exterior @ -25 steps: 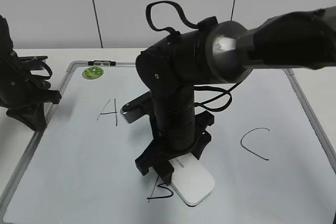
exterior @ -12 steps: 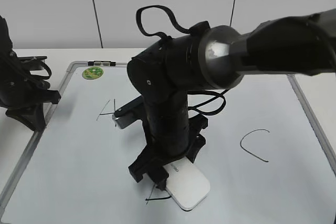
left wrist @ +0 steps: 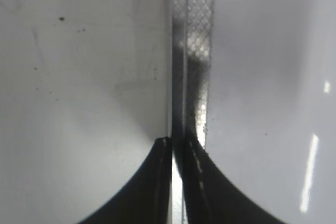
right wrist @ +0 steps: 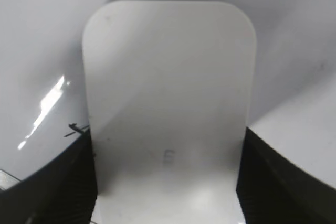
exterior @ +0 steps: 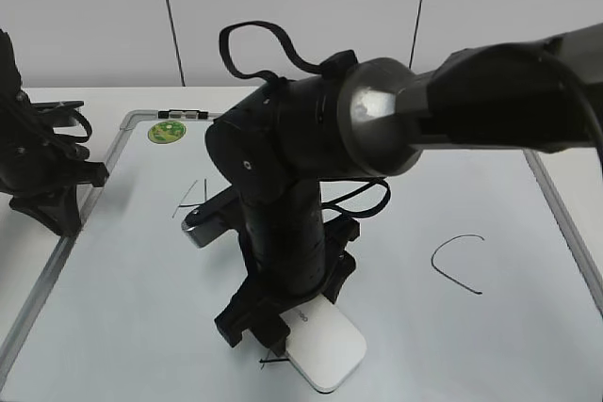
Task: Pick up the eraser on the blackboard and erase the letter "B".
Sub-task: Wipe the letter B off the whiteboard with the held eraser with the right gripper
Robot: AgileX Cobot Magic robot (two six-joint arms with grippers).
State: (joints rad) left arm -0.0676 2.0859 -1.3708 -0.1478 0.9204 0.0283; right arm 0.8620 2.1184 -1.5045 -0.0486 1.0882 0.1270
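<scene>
My right gripper (exterior: 283,315) is shut on the white eraser (exterior: 327,350) and presses it flat on the blackboard (exterior: 132,280) near the front edge. In the right wrist view the eraser (right wrist: 168,77) sits between the two black fingers of the gripper (right wrist: 167,182). Of the letter "B" only a short black stroke (exterior: 272,360) shows at the eraser's left edge; it also shows in the right wrist view (right wrist: 76,128). My left gripper (exterior: 49,206) is shut and empty at the board's left frame (left wrist: 194,51), with its tips (left wrist: 178,145) over the frame.
The letter "C" (exterior: 458,262) lies to the right of the arm. The letter "A" (exterior: 189,197) is half hidden behind the right arm. A round green sticker (exterior: 167,131) sits at the board's far left corner. The board's right frame (exterior: 563,223) runs along the right.
My right arm has slid the eraser leftward and nearer over the "B". Most of its strokes are gone. The arm now covers more of the "A". The left arm has not moved.
</scene>
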